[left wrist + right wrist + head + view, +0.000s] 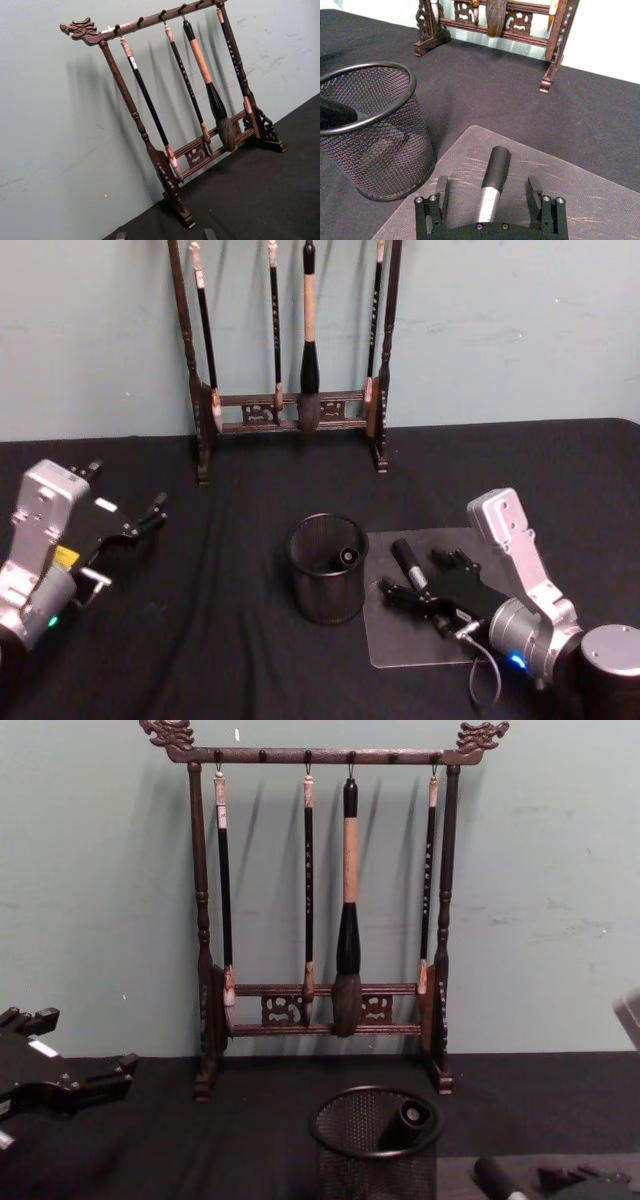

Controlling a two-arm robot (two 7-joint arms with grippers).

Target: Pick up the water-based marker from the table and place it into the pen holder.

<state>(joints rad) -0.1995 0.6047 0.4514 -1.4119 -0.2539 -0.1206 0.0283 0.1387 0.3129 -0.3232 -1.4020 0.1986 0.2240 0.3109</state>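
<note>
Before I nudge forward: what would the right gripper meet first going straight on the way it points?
Most likely the water-based marker, lying between the right gripper's open fingers on the clear mat. The pen holder stands off to the side of that line; height over the mat is unclear.

Right arm reaches forward, forearm sloping down, wrist low. Right gripper points forward, fingers spread wide. Left arm is parked at far left; left gripper idle, fingers apart.
</note>
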